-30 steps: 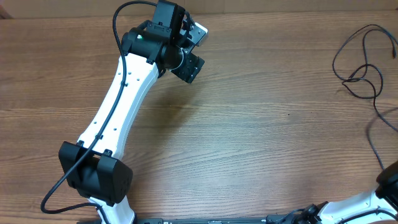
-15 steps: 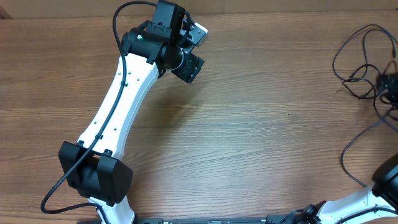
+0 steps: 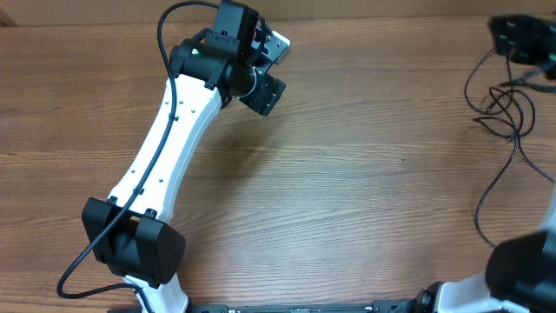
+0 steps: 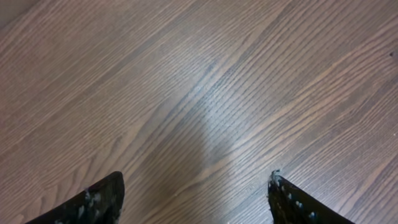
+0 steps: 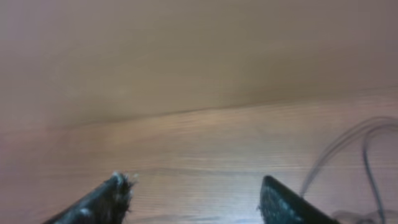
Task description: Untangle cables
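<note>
The cables point(image 3: 501, 103) are thin black cords lying in loose overlapping loops at the table's far right, with one strand point(image 3: 483, 209) trailing toward the near edge. My right gripper point(image 3: 521, 39) is blurred above the far right corner, just beyond the loops. In the right wrist view the right gripper point(image 5: 194, 182) is open over bare wood with nothing between its fingers, and blurred cable strands point(image 5: 339, 152) lie off to its right. My left gripper point(image 3: 274, 69) hovers at the far centre, away from the cables. The left wrist view shows the left gripper point(image 4: 194, 180) open and empty.
The left arm point(image 3: 169, 148) stretches diagonally from its base point(image 3: 130, 248) at the near left. The right arm's base point(image 3: 521, 269) sits at the near right. The wooden table top point(image 3: 373, 174) lies between the arms, and its far edge point(image 5: 186, 112) is close ahead of the right gripper.
The right gripper came in at the right edge beside the cable loops, then moved up toward the far corner. The trailing strand swung left. The left arm stayed put.
</note>
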Available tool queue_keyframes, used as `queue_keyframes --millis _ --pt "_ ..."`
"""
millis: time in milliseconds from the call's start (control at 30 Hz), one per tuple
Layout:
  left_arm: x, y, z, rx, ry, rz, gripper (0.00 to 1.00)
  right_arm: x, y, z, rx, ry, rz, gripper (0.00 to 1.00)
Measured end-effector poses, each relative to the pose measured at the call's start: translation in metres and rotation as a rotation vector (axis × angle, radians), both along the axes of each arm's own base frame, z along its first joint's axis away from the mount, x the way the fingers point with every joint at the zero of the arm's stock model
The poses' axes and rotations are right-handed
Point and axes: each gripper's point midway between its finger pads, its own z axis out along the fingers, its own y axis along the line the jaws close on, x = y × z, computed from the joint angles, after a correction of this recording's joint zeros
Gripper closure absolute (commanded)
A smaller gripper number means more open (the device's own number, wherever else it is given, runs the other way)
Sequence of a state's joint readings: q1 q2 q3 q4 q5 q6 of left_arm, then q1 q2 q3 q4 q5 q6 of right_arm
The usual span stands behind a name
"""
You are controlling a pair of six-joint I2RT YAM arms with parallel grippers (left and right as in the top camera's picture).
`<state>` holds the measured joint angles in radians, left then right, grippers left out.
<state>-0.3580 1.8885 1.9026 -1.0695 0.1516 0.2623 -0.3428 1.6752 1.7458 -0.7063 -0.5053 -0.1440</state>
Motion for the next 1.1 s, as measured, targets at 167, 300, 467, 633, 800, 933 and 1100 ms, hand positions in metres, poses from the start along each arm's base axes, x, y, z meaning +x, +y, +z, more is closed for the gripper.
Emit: queue_keyframes --millis 167,300,467,633,800,933,1100 --pt "0.002 -0.001 0.001 -0.004 -0.010 0.000 0.29 -0.008 0.100 -0.027 -0.135 0.089 0.249 0.23" --pt "0.002 -0.001 0.001 -0.003 -0.008 0.000 0.30 -0.010 0.180 -0.040 -0.265 0.073 0.429 0.11" --pt "0.003 -0.001 0.002 -0.005 -0.014 0.001 0.31 -0.010 0.215 0.036 -0.336 -0.129 0.479 0.01" --pt "0.011 -0.004 0.007 -0.020 -0.052 0.000 0.34 -0.036 0.183 0.193 -0.402 -0.496 0.310 0.00" --pt "0.008 -0.003 0.005 -0.015 -0.038 0.000 0.34 -0.116 0.164 0.213 -0.459 -0.507 0.287 0.00" --pt "0.006 0.001 0.003 0.004 -0.030 0.008 0.34 -0.143 0.150 0.192 -0.494 -0.583 0.265 0.00" --pt "0.007 0.004 0.002 0.022 -0.033 0.018 0.35 -0.187 0.129 0.142 -0.539 -0.690 0.203 0.00"
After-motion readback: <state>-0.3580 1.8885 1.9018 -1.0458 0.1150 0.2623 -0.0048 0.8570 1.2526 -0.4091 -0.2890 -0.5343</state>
